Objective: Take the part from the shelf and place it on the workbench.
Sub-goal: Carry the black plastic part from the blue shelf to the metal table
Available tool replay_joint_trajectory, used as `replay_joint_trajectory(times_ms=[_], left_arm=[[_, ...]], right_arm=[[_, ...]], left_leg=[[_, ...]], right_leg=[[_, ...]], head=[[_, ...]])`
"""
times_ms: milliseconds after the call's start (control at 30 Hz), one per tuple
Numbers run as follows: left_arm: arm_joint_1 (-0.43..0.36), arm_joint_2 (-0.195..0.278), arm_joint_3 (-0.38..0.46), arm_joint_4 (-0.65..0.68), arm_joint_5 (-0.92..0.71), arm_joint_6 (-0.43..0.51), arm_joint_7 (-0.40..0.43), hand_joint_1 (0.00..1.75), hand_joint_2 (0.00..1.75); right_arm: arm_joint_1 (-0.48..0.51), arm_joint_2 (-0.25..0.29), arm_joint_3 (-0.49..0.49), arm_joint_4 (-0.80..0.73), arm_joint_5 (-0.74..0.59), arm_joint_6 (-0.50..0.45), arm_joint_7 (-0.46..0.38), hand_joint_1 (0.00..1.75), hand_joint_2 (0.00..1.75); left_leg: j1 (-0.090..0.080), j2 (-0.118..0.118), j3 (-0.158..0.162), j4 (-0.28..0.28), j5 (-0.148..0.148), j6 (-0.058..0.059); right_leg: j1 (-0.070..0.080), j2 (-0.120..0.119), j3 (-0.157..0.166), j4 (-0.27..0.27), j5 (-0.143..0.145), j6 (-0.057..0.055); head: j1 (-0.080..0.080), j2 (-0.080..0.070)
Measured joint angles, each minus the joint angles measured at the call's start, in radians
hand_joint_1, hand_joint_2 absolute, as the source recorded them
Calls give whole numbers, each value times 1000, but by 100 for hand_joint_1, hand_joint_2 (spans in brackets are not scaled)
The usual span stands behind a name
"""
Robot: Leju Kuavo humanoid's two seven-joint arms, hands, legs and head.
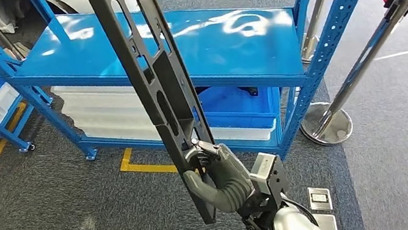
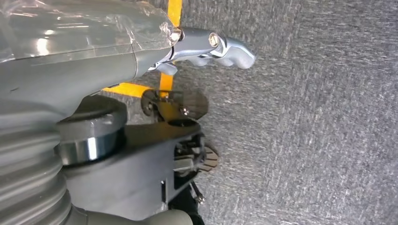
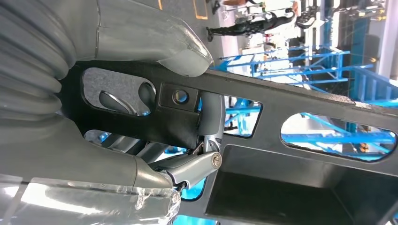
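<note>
The part (image 1: pixel 153 80) is a long black plastic panel with slots and a recessed pocket. It stands nearly upright in front of the blue shelf (image 1: pixel 221 44), its top running out of the head view. My right hand (image 1: pixel 221 177) grips it near its lower end, thumb on one face and fingers wrapped round the edge. In the right wrist view the part (image 3: pixel 291 108) stretches away from my right hand (image 3: pixel 94 150), with the thumb pressed on its rim. My left hand (image 2: pixel 141 47) hangs over grey carpet, its fingers (image 2: pixel 225 47) stretched out and holding nothing.
White bins (image 1: pixel 102 112) and a blue bin (image 1: pixel 237 103) sit on the shelf's lower level. A chrome stanchion (image 1: pixel 366 58) with a round base (image 1: pixel 326 123) stands to the right. Yellow tape (image 1: pixel 141 165) marks the carpet, and floor socket plates (image 1: pixel 320 198) lie near my right arm.
</note>
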Motion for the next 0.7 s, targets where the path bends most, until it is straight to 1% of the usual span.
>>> replay_joint_trajectory(times_ms=[33, 67, 100, 133, 167, 200, 233, 267, 300, 333, 367, 400, 433, 467, 500, 533, 567, 600, 633, 667, 700], left_arm=[[0, 0, -1, 1, -2, -1, 0, 0, 175], [-1, 0, -3, 2, -4, -2, 1, 0, 175], [-2, 0, -4, 2, -6, -3, 1, 0, 175], [-5, 0, -4, 2, -8, -4, 1, 0, 175], [-7, 0, -5, 3, -9, -6, 2, 0, 175], [-8, 0, -5, 3, -10, -7, 3, 0, 175], [-9, 0, -5, 4, -11, -8, 3, 0, 175], [-9, 0, -6, 5, -11, -8, 4, 0, 175], [-9, 0, -6, 6, -12, -8, 5, 0, 175], [-10, 0, -6, 7, -13, -8, 6, 0, 175], [-11, 0, -6, 8, -15, -9, 8, 0, 175], [-12, 0, -6, 8, -17, -9, 9, 0, 175], [-13, -1, -6, 8, -19, -10, 11, 0, 175], [-14, -1, -6, 8, -20, -10, 12, 0, 175], [-15, -2, -7, 9, -20, -11, 13, 0, 175], [-15, -2, -7, 9, -21, -11, 13, 0, 175], [-16, -1, -7, 9, -21, -11, 13, 0, 175], [-16, -1, -7, 10, -21, -11, 13, 0, 175], [-16, -1, -8, 12, -21, -11, 13, 0, 175], [-16, -1, -8, 13, -21, -11, 13, 0, 175], [-16, -1, -9, 15, -21, -11, 13, 0, 175]], right_arm=[[1, 0, 0, 0, 0, -3, 2, 175, 175], [2, 0, -1, 0, 1, -6, 4, 175, 175], [3, 0, -2, 0, 1, -9, 6, 175, 175], [3, 0, -4, 0, 1, -11, 7, 175, 175], [3, 0, -5, 0, 2, -13, 8, 175, 175], [4, 0, -7, 0, 2, -14, 10, 175, 175], [5, -1, -8, 0, 2, -15, 11, 175, 175], [6, -1, -8, 0, 2, -16, 12, 175, 175], [7, -1, -8, 0, 2, -17, 13, 175, 175], [8, -1, -9, 0, 2, -17, 13, 175, 175], [8, -1, -9, 0, 3, -18, 14, 175, 175], [7, -1, -10, 0, 5, -20, 14, 175, 175], [6, -1, -10, 0, 7, -21, 14, 175, 175], [6, -1, -11, 0, 10, -23, 14, 175, 175], [5, -1, -12, 0, 12, -24, 14, 175, 175], [5, -2, -13, 0, 14, -24, 14, 175, 175], [5, -2, -13, 0, 15, -24, 14, 175, 175], [5, -2, -13, 0, 15, -24, 15, 175, 175], [4, -1, -14, 0, 15, -24, 15, 175, 175], [3, -1, -14, 0, 15, -24, 15, 175, 175], [2, 0, -14, 1, 15, -24, 15, 175, 175]], left_leg=[[-1, 1, -4, 1, 5, 11], [-2, 3, -9, -1, 12, 20], [-2, 5, -15, -3, 20, 31], [-1, 7, -23, -5, 28, 39], [-1, 8, -34, -6, 36, 45], [-2, 8, -46, -6, 44, 48], [-3, 9, -58, -5, 53, 50], [-5, 9, -69, -5, 61, 51], [-7, 9, -79, -5, 70, 50], [-9, 8, -88, -5, 77, 50], [-11, 8, -96, -5, 84, 49], [-13, 7, -101, -5, 91, 46], [-13, 6, -104, -5, 98, 42], [-11, 5, -105, -8, 105, 36], [-9, 5, -105, -11, 113, 30], [-7, 5, -105, -16, 122, 22], [-6, 4, -107, -18, 127, 16], [-7, 4, -111, -13, 120, 10], [-7, 4, -119, 7, 94, 6], [-7, 5, -131, 47, 52, 2], [-7, 6, -145, 104, -1, 0]], right_leg=[[-2, 1, -2, -2, 5, 6], [-5, 1, -6, 1, 1, 13], [-8, 1, -12, 13, -14, 18], [-9, 2, -25, 49, -48, 23], [-10, 2, -44, 105, -94, 26], [-10, 2, -65, 173, -141, 27], [-10, 3, -83, 240, -180, 28], [-10, 3, -89, 282, -198, 27], [-9, 3, -74, 284, -193, 24], [-8, 4, -40, 248, -173, 18], [-5, 5, 9, 183, -146, 9], [-1, 6, 63, 102, -128, -3], [4, 7, 103, 36, -118, -11], [9, 9, 127, -7, -115, -16], [13, 10, 136, -28, -115, -19], [16, 11, 133, -31, -106, -19], [13, 10, 130, -37, -95, -21], [10, 7, 125, -43, -83, -23], [7, 5, 117, -48, -70, -27], [3, 1, 107, -52, -57, -30], [5, 0, 94, -51, -47, -32]], head=[[5, 0], [8, 0], [11, 0], [16, 0], [24, 0], [33, 0], [40, 0], [45, 0], [48, 0], [52, 0], [55, 0], [56, 0], [54, 0], [51, 0], [50, 0], [49, 0], [51, 0], [51, 0], [47, 0], [40, 0], [32, 0]])
